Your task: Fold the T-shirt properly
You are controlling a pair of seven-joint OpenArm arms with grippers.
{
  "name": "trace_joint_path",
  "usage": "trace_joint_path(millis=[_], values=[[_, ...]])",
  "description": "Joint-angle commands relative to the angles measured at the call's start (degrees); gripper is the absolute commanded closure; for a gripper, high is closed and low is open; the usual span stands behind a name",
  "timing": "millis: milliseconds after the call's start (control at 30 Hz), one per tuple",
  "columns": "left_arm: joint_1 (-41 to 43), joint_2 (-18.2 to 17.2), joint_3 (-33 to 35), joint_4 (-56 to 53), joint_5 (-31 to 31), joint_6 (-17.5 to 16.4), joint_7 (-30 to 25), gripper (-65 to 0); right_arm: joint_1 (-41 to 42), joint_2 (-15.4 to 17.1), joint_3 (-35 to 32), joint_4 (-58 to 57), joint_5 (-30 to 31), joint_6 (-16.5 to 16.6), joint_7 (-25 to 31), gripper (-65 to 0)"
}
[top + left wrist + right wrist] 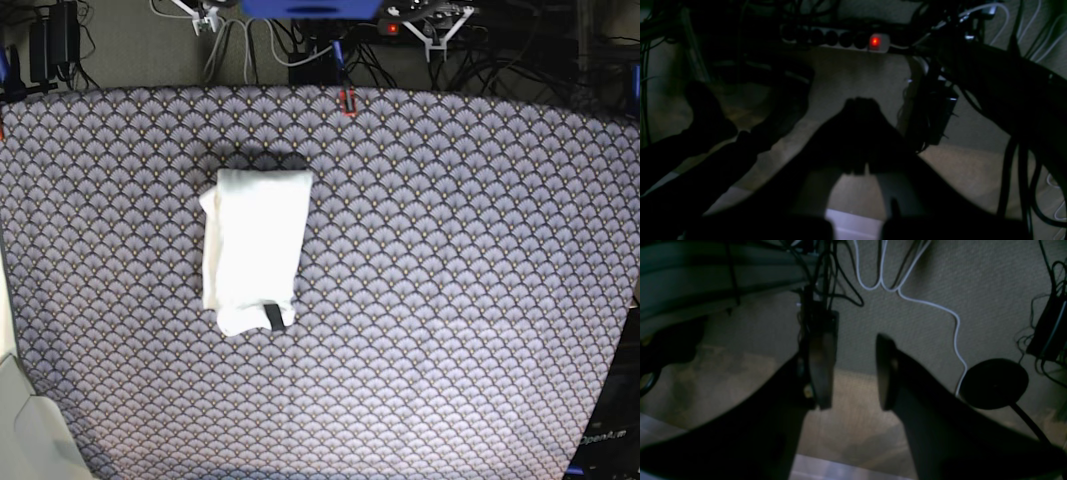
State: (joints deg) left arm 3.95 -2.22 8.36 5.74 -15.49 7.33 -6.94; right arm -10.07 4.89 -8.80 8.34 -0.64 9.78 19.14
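Note:
The T-shirt [255, 250] lies folded into a narrow upright rectangle on the left half of the patterned table [450, 250]. Its plain white side faces up, a small dark tag [275, 317] shows at its near edge, and no print is visible. My left gripper [862, 101] is a dark silhouette with its fingertips together, hanging over the floor beyond the table's far edge [435, 28]. My right gripper [851, 353] is open and empty, also over the floor behind the table [205, 16]. Neither wrist view shows the shirt.
A power strip with a red light [875, 41] and many cables lie on the carpet behind the table. A white cable [940, 310] and a round black base [993, 383] are near my right gripper. A black box [55, 35] sits at the far right.

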Motion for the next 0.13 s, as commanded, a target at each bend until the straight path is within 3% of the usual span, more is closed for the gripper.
trace_joint_path(millis=[0, 100], values=[[0.05, -0.20, 0.12, 0.20, 0.14, 0.27, -0.49, -0.3, -0.35, 0.26, 0.23, 0.06, 0.25, 0.28, 0.60, -19.8], [0.05, -0.20, 0.12, 0.20, 0.14, 0.27, -0.58, -0.3, -0.26, 0.26, 0.23, 0.06, 0.25, 0.28, 0.86, -19.8]])
